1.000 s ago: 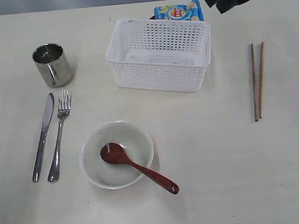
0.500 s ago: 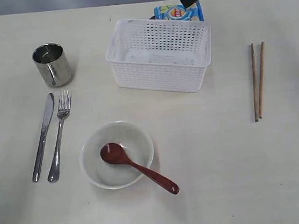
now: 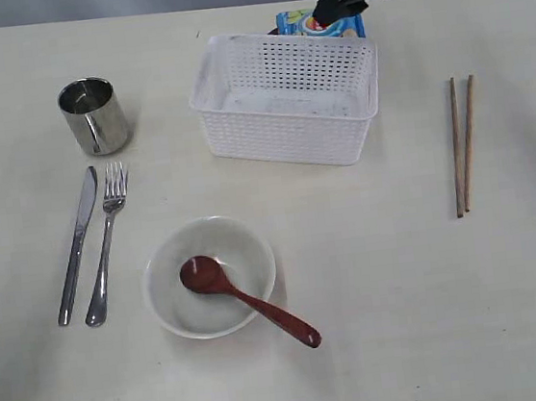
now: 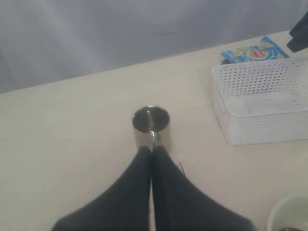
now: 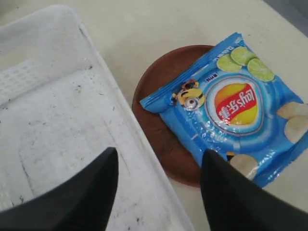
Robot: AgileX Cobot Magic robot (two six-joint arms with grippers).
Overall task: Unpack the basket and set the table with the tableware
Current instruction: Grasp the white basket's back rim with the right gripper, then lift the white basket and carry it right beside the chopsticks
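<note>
The table point(image 3: 408, 320) carries all items. The basket point(image 3: 284, 131) stands directly beside the right gripper point(image 5: 160, 151), its rim running beneath the gap between the jaws; no tableware is visible inside it. The right gripper's jaws are spread wide and grip nothing. It hangs over the basket's far rim, above the chip bag point(image 5: 231, 106) and the small brown plate point(image 5: 151, 130). The bag lies on the plate, both just outside the basket wall and below the jaws. The bowl point(image 3: 240, 252) sits well away from that gripper, on the basket's opposite side, with the spoon point(image 3: 251, 304) resting in it, handle over the rim. The left gripper point(image 4: 151, 150) has its jaws pressed together, empty. The cup point(image 4: 150, 120) stands upright ahead of its tips; contact cannot be determined. The knife point(image 3: 77, 243) and fork point(image 3: 106, 246) lie side by side near the cup. The chopsticks point(image 3: 454, 145) lie paired, apart from both grippers.
</note>
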